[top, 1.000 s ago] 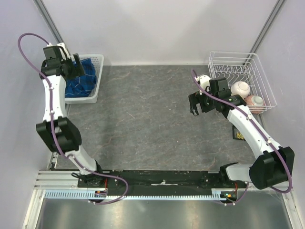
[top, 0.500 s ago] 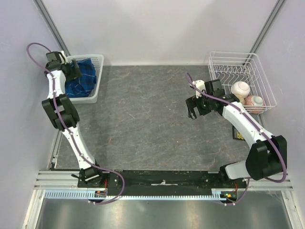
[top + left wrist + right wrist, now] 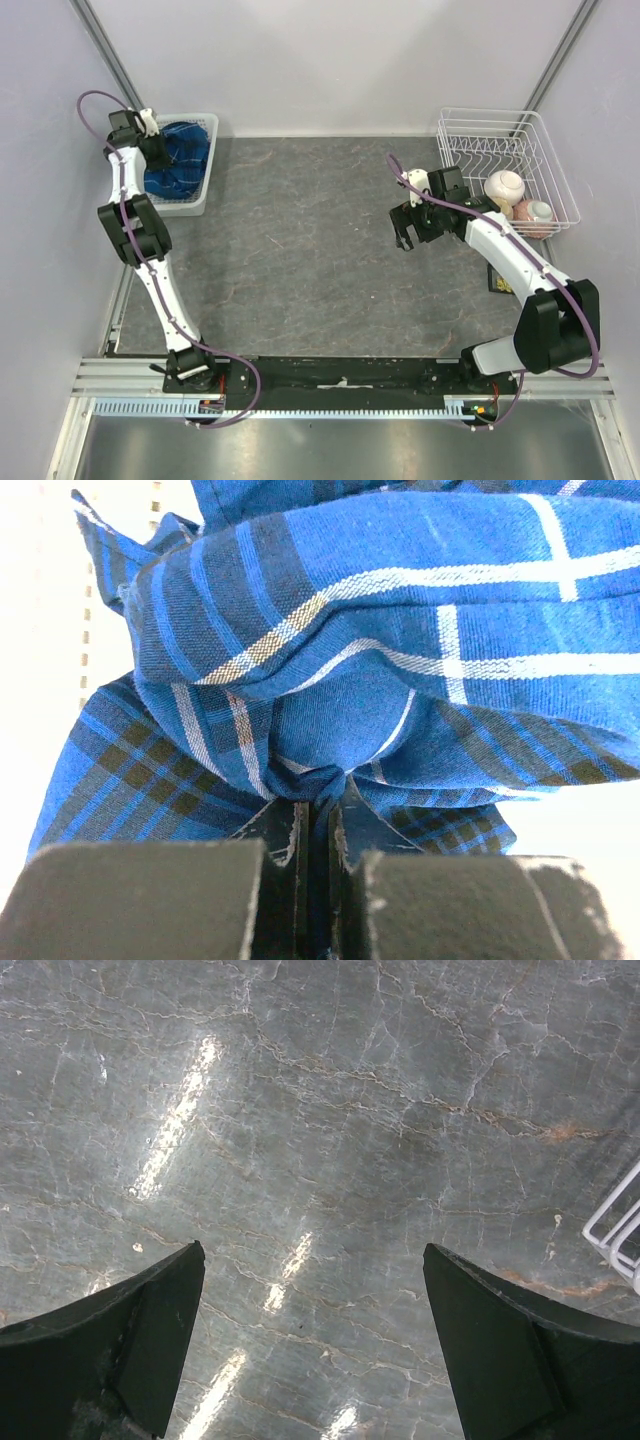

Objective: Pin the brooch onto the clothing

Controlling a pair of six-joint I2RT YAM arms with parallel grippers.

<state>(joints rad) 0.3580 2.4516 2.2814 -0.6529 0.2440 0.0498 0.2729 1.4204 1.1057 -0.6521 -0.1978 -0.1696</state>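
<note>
The middle of the worktop [image 3: 290,270] lies bare from its near edge to its far edge. A white basket [image 3: 205,125] stuffed with a blue shirt [image 3: 185,150] blocks the far-left corner. A wire rack [image 3: 480,130] holding bowls [image 3: 505,186] fills the far-right corner. A small dark object [image 3: 497,283] lies by the right edge.

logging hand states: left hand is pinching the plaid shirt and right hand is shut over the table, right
No: the right hand is open over the table, as the right wrist view shows. The left hand does pinch the plaid shirt.
</note>
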